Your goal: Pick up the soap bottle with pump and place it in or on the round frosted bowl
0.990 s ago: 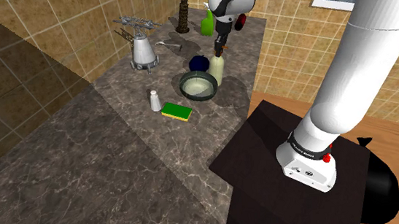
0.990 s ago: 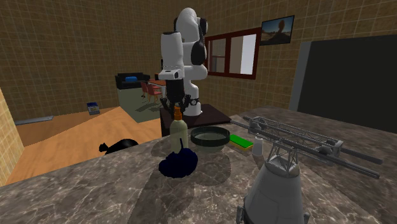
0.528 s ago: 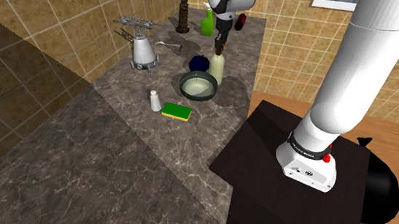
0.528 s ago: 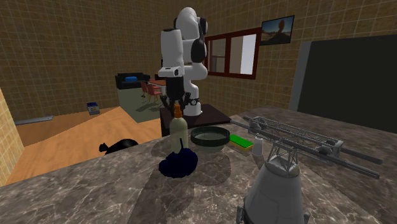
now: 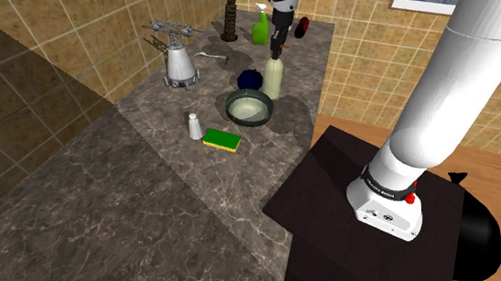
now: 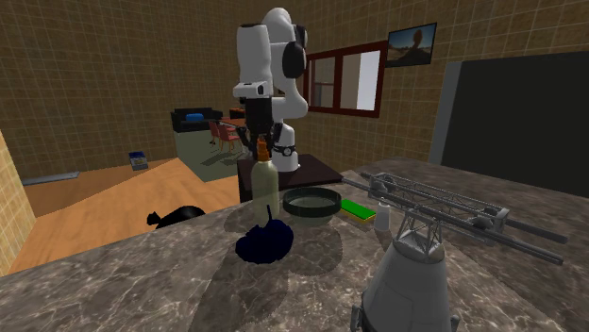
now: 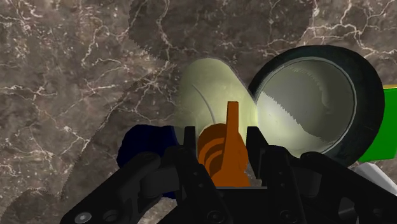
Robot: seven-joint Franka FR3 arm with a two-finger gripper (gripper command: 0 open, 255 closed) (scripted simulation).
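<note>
The pincer [image 7: 221, 137] is clenching the orange pump of the pale soap bottle [image 5: 273, 78], which is hanging upright just beside the round bowl [image 5: 232, 103], seemingly a little clear of the desk [image 5: 151, 189]. So the grasp is looking done, while carrying it over the bowl's rim, lowering and releasing are remaining.

Dark veined marble countertop [image 5: 106, 201], beneath the jaws. Tan tiled walls [image 5: 93, 28] behind it. Orange wooden floor [image 6: 85, 203]. Red-brown framed window [image 6: 344, 83]. Framed picture [image 6: 412, 42]. Large dark wall panel [image 6: 519, 113].
</note>
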